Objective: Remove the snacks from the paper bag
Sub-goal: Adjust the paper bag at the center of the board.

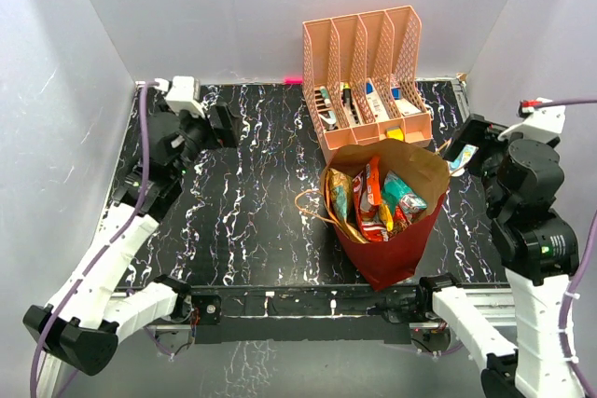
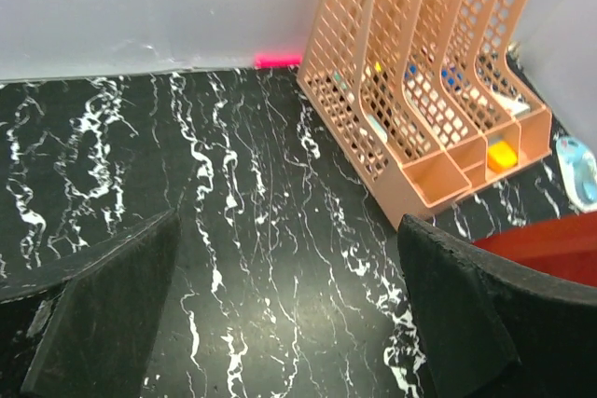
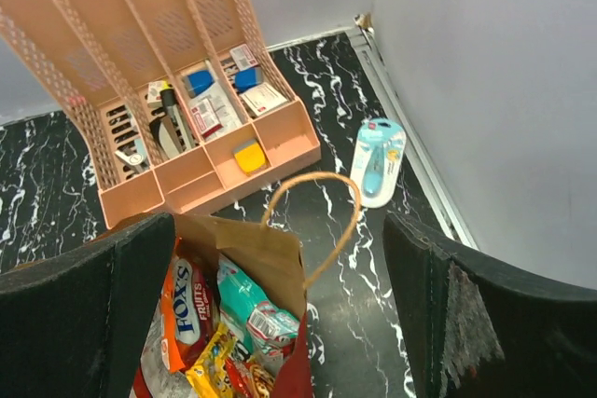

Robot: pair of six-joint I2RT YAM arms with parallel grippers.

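The snacks (image 1: 376,198) sit inside the bag (image 1: 387,258), a cluster of shiny packets standing on end: one orange with "FOX'S" lettering (image 3: 187,309), one teal (image 3: 247,300), one gold and some red. None lies on the desk (image 1: 242,212).

The bag stands upright with its mouth open. It is dark red outside and brown inside. It stands near the front edge of the desk, right of the middle. A thin twine handle (image 3: 312,175) loops up from its rim.

Just behind the bag, against the back edge, stands a peach mesh organizer (image 1: 364,72) with four slots that hold small items. A light-blue object (image 3: 378,160) lies flat near the right edge, beside the organizer. A small pink strip (image 1: 293,78) lies at the back edge, just left of the organizer.

The right gripper (image 1: 466,148) hovers near the right edge, just right of the bag and above it. Its fingers (image 3: 466,314) are spread wide apart with nothing between them, and its camera looks down into the bag's mouth.

The left gripper (image 1: 219,126) hangs over the back left part of the desk, well apart from the bag. Its fingers (image 2: 103,314) are also spread wide and hold nothing, with bare black marbled desk below.
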